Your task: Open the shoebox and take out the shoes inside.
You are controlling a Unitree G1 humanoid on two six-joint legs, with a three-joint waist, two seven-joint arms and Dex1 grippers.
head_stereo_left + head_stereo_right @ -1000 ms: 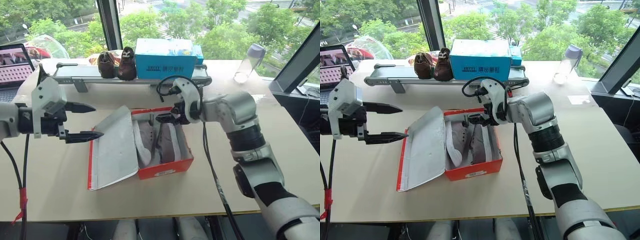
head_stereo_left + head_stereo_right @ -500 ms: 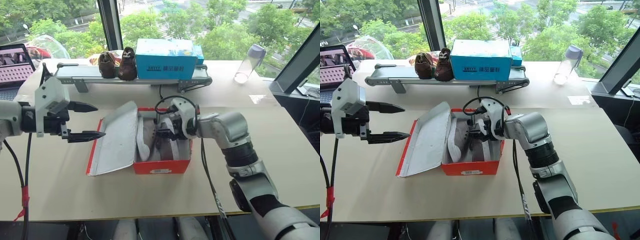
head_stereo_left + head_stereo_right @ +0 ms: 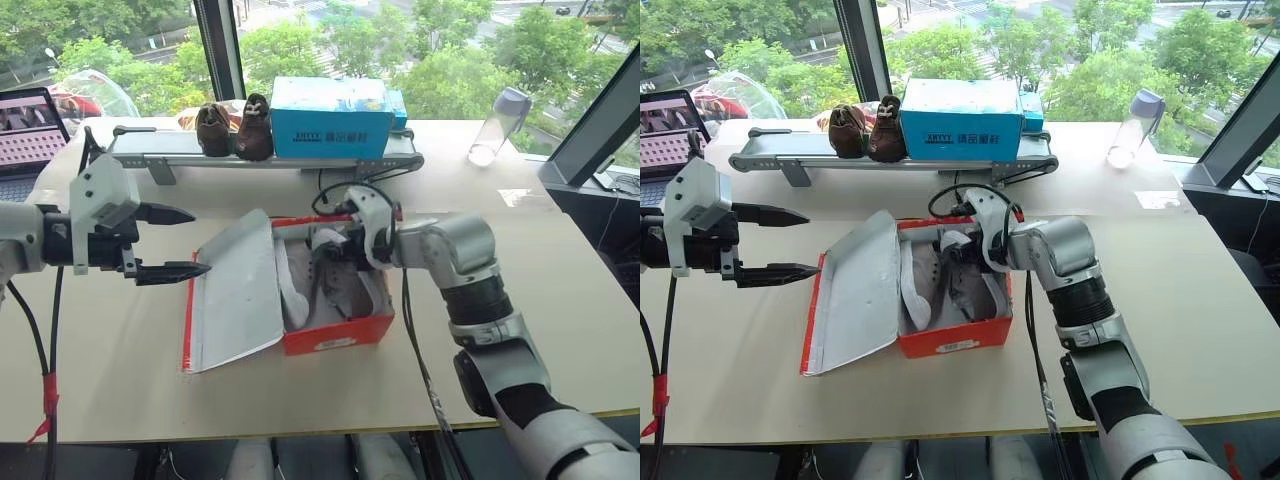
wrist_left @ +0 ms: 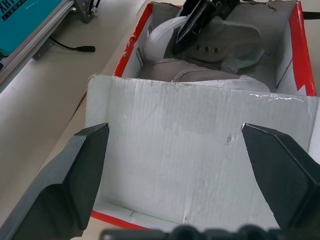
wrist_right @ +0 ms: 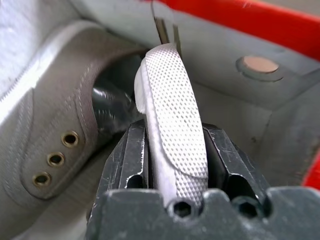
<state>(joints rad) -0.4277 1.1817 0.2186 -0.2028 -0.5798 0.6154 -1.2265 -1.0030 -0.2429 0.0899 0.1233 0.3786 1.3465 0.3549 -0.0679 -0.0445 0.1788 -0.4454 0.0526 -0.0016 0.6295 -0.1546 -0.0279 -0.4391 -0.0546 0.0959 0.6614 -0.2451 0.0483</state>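
With the lid (image 3: 232, 290) flopped open to our left, the shoebox (image 3: 335, 330) sits mid-table (image 3: 560, 260) and both shoes (image 3: 940, 285) are inside, lying side by side on edge, lengthwise front to back along the box. Our right gripper (image 5: 172, 150) is down in there, clamped on one shoe's white textured sole. Our left gripper (image 3: 185, 242) hangs just left of the lid, fingers spread wide, holding nothing.
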